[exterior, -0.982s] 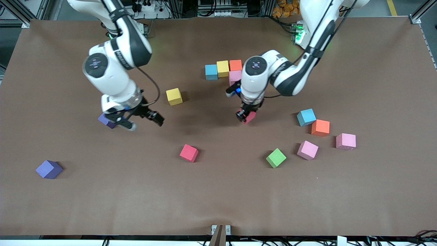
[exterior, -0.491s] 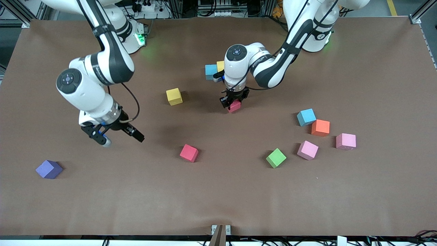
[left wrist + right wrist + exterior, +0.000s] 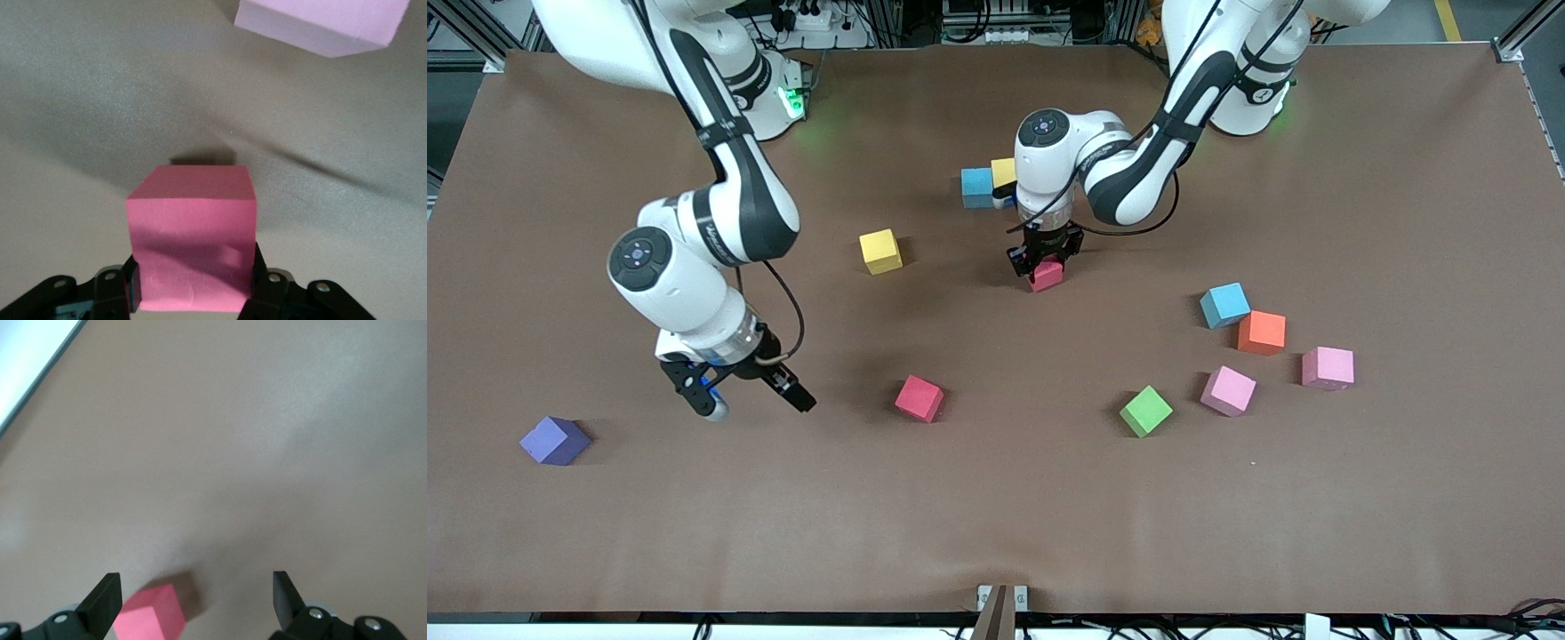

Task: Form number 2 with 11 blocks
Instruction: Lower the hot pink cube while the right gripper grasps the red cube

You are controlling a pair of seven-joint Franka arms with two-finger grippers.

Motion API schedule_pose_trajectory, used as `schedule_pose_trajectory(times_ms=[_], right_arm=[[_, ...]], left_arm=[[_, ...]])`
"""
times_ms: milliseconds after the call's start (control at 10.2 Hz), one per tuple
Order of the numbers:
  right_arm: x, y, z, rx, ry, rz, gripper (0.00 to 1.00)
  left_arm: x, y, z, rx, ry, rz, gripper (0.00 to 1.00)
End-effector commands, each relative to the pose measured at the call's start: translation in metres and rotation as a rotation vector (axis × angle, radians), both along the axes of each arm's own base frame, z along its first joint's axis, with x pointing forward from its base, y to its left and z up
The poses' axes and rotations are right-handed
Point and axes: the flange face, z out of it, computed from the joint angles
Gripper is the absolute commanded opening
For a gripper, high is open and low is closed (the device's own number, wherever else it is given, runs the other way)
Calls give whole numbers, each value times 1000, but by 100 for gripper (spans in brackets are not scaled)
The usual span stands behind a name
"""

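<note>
- Table (image 3: 996,498): the wide brown surface is lying bare across the lower frame, plenty of room there.
- Right arm: has swung down toward lower left over the last second; right gripper (image 3: 738,398) is hanging with jaws spread wide and empty over the table, between the purple block (image 3: 555,440) and the red block (image 3: 919,397).
- Left arm: has pulled back toward upper centre; left gripper (image 3: 1045,263) is clenching a red cube (image 3: 1047,274), lowering it just below the started row, blue block (image 3: 976,186) and yellow block (image 3: 1003,171).
- Meaning: probably the number 2 is gaining its next cell.
- Pink block (image 3: 320,23): sitting just beside the drop spot, tight clearance.
- Loose blocks: crowding centre right; green block (image 3: 1145,411) lowest.
</note>
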Motion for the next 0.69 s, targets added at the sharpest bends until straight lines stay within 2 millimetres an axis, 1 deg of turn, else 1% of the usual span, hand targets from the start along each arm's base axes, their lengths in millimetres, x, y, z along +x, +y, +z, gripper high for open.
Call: schedule_pose_trajectory(times_ms=[0, 98, 196, 294, 393, 491, 589], right_arm=[[2, 29, -14, 10, 1, -35, 100], [7, 39, -18, 5, 5, -15, 100], [8, 52, -27, -17, 23, 16, 100], [9, 63, -28, -32, 39, 42, 100], [9, 67, -29, -76, 46, 91, 100], [9, 73, -31, -101, 56, 113, 100], [13, 81, -33, -108, 58, 122, 100]], left_arm=[[-14, 13, 6, -13, -25, -19, 0], [-18, 17, 7, -14, -26, -25, 0], [-23, 17, 11, -14, -27, -36, 0], [-25, 18, 15, -15, -32, -44, 0], [-28, 18, 15, -15, -30, -47, 0], [-32, 14, 17, -18, -29, -60, 0], [-31, 15, 17, -17, -28, -68, 0]])
